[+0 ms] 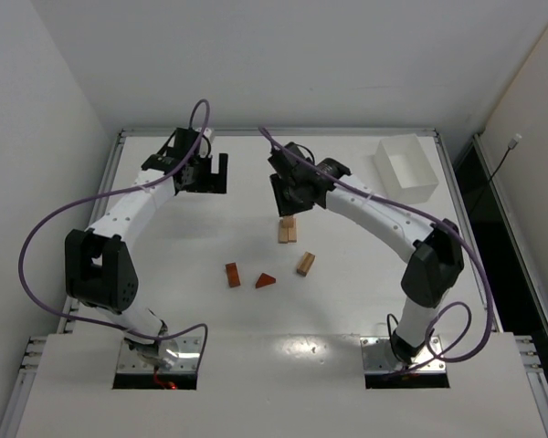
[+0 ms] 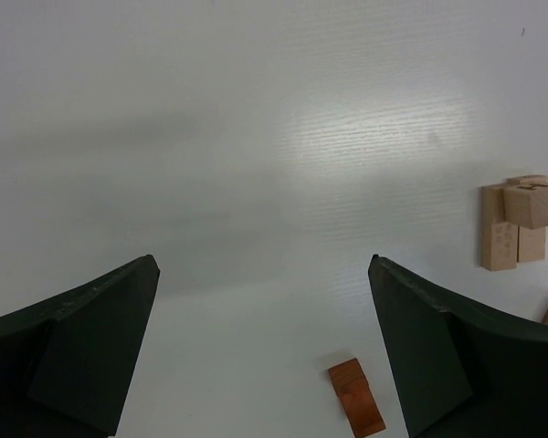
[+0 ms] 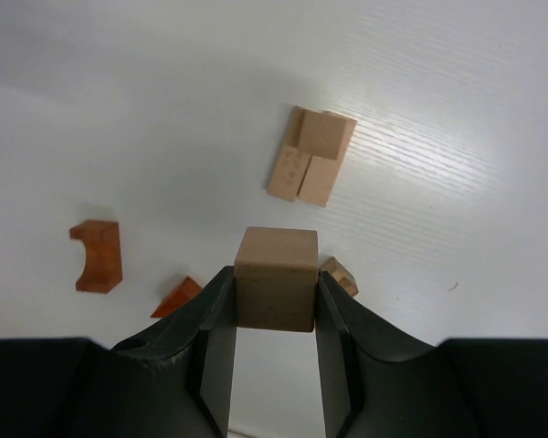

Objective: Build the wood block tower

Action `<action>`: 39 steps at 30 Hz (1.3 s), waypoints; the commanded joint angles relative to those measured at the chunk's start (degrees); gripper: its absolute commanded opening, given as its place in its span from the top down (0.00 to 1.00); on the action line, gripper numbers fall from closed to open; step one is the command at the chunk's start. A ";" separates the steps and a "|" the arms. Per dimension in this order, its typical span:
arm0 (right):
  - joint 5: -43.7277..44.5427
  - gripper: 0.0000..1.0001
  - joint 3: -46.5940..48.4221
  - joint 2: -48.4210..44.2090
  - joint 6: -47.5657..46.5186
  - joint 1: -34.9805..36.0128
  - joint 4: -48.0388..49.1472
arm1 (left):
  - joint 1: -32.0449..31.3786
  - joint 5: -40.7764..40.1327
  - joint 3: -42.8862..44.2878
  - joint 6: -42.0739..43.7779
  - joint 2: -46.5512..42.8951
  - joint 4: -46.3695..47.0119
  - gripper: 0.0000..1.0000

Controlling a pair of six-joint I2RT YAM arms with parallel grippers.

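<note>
My right gripper (image 3: 274, 306) is shut on a tan wooden cube (image 3: 276, 265) and holds it above the table. Beyond it, the low start of the tower (image 3: 309, 170) is two tan bricks lying side by side with a smaller tan block on top. In the top view my right gripper (image 1: 287, 203) hovers just behind this stack (image 1: 288, 231). Loose on the table lie a reddish arch piece (image 3: 98, 255), a reddish wedge (image 3: 178, 297) and a tan block (image 3: 341, 276). My left gripper (image 2: 263, 265) is wide open over bare table at the back left, holding nothing.
A white rectangular box (image 1: 406, 169) stands at the back right. The loose blocks (image 1: 266, 280) lie mid-table in front of the stack. The left wrist view shows the reddish piece (image 2: 356, 398) near my right finger and the stack (image 2: 521, 224) at the far right.
</note>
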 commanded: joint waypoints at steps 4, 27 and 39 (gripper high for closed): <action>5.64 1.00 1.47 4.85 13.14 -0.49 -2.84 | -0.08 -1.52 -0.69 -2.08 -2.66 1.67 0.01; -0.96 1.00 6.66 16.02 19.65 -2.16 -3.27 | -0.08 -0.90 3.52 0.64 1.11 0.61 0.01; -4.21 1.00 3.93 17.16 18.52 -4.62 -2.04 | -0.08 -1.96 6.51 0.64 4.98 -0.44 0.01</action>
